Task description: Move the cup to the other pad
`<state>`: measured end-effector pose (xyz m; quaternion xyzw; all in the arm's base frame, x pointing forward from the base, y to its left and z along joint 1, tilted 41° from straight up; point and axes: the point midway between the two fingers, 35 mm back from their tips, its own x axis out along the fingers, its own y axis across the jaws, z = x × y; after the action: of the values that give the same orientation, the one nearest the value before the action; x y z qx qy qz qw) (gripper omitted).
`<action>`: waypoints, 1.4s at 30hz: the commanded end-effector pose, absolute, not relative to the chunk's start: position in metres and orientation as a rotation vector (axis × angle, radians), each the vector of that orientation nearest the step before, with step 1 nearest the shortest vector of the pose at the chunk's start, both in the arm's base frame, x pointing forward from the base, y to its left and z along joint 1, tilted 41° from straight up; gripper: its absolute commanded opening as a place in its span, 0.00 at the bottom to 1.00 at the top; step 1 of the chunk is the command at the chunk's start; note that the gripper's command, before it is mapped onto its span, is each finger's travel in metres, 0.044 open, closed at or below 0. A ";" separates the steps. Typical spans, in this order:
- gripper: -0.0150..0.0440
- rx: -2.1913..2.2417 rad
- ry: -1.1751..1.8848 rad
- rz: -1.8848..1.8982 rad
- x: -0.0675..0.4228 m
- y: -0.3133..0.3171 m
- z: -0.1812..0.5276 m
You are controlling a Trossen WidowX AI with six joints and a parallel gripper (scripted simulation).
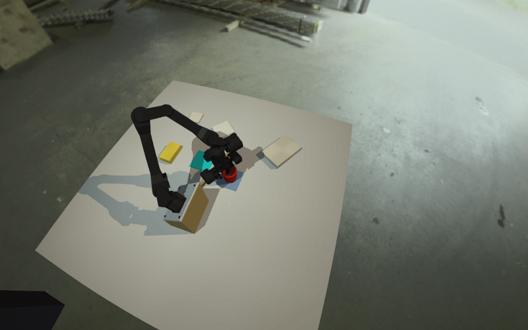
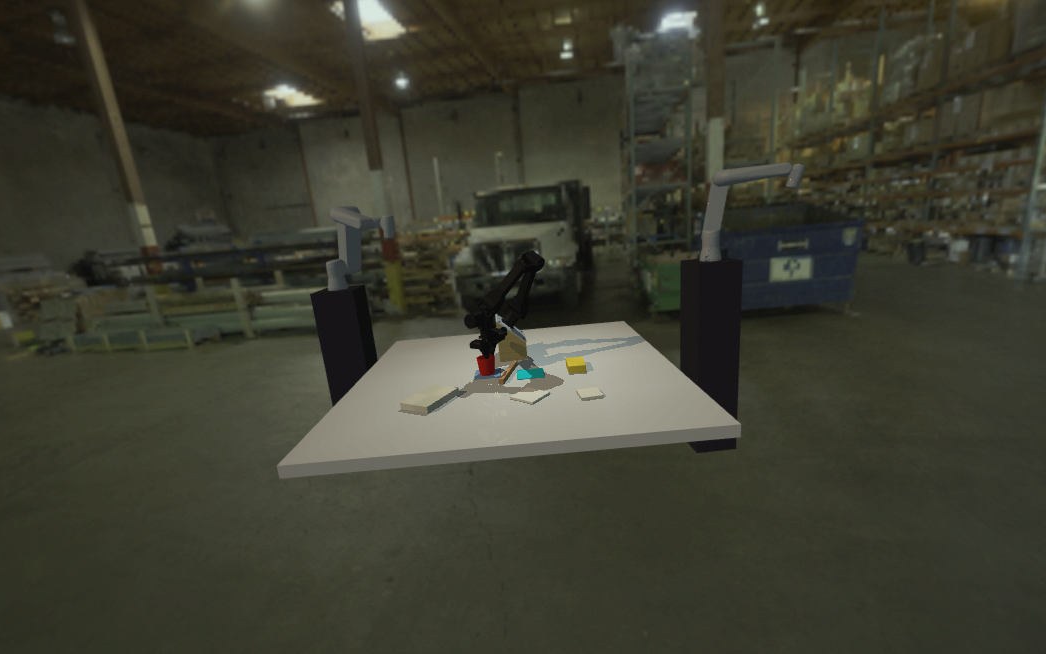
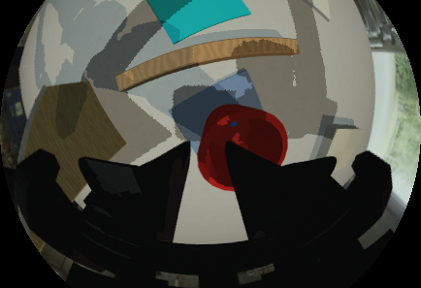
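Note:
The red cup (image 1: 229,176) (image 2: 485,365) (image 3: 253,133) stands upright on the blue pad (image 1: 235,185) (image 3: 209,103). A blue marble (image 3: 234,124) shows inside it. The teal pad (image 1: 199,162) (image 2: 530,374) (image 3: 197,4) lies to its left, beyond a wooden strip (image 3: 207,55) (image 2: 505,373). My gripper (image 1: 221,171) (image 2: 482,349) (image 3: 209,145) is right at the cup's rim. Its fingers stand a little apart, narrower than the cup. In the wrist view one finger is outside the cup's near wall and the other overlaps its mouth. I cannot tell whether they touch it.
A yellow block (image 1: 170,152) (image 2: 576,365) lies past the teal pad. A beige slab (image 1: 281,150) (image 2: 428,399) and two pale tiles (image 1: 223,127) (image 1: 195,117) lie on the table. The arm's wooden base box (image 1: 194,209) (image 3: 65,120) stands close to the blue pad.

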<state>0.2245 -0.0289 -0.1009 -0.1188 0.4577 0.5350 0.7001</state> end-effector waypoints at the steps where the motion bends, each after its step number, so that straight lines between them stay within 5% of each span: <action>1: 0.50 -0.248 1.022 1.196 0.222 -0.022 -0.107; 17: 0.50 -0.247 1.021 1.197 0.221 -0.014 -0.116; 21: 0.33 -0.258 1.020 1.197 0.222 -0.015 -0.114; 27: 0.26 -0.258 1.020 1.197 0.222 -0.015 -0.114; 42: 0.25 -0.253 1.023 1.196 0.222 -0.035 -0.093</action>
<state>0.2196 -0.0257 -0.1024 -0.1061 0.4607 0.5392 0.6970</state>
